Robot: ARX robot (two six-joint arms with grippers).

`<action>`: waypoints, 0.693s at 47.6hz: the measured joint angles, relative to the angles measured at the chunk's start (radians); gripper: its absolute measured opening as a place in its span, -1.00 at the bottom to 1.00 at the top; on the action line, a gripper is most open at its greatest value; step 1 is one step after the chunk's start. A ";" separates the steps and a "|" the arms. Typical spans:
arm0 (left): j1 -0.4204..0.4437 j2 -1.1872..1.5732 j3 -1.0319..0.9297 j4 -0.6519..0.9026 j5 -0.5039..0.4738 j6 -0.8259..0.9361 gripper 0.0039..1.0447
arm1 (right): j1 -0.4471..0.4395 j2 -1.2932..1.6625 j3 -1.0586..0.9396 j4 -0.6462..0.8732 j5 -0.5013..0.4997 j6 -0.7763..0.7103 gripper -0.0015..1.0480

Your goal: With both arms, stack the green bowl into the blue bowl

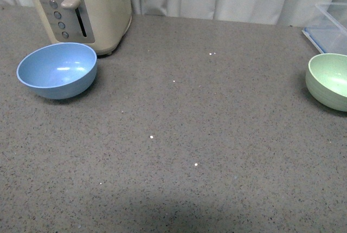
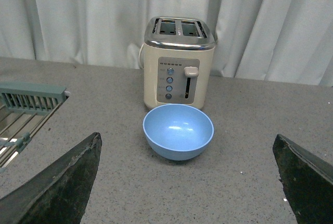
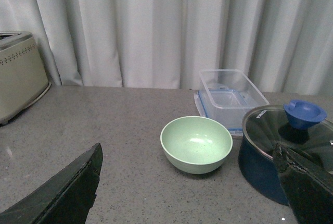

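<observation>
My right gripper (image 3: 187,182) gapes wide and empty, with the green bowl (image 3: 196,143) straight ahead of it, far right on the counter (image 1: 173,135). My left gripper (image 2: 186,182), equally wide, faces the blue bowl (image 2: 178,131), well apart at the far left, just before the toaster (image 2: 178,62).

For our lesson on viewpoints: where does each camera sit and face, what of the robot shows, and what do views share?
Front view: on the body, facing the blue bowl, toaster and green bowl; no arm shows.
Left wrist view: facing blue bowl and toaster; open left gripper shows.
Right wrist view: facing green bowl and pot; open right gripper shows.
Front and left wrist share the blue bowl, toaster.
</observation>
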 joint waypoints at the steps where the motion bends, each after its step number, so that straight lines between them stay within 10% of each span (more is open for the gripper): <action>1: 0.000 0.000 0.000 0.000 0.000 0.000 0.88 | 0.000 0.000 0.000 0.000 0.000 0.000 0.83; 33: 0.000 0.000 0.000 0.000 0.000 0.000 0.88 | 0.000 0.000 0.000 0.000 0.000 0.000 0.83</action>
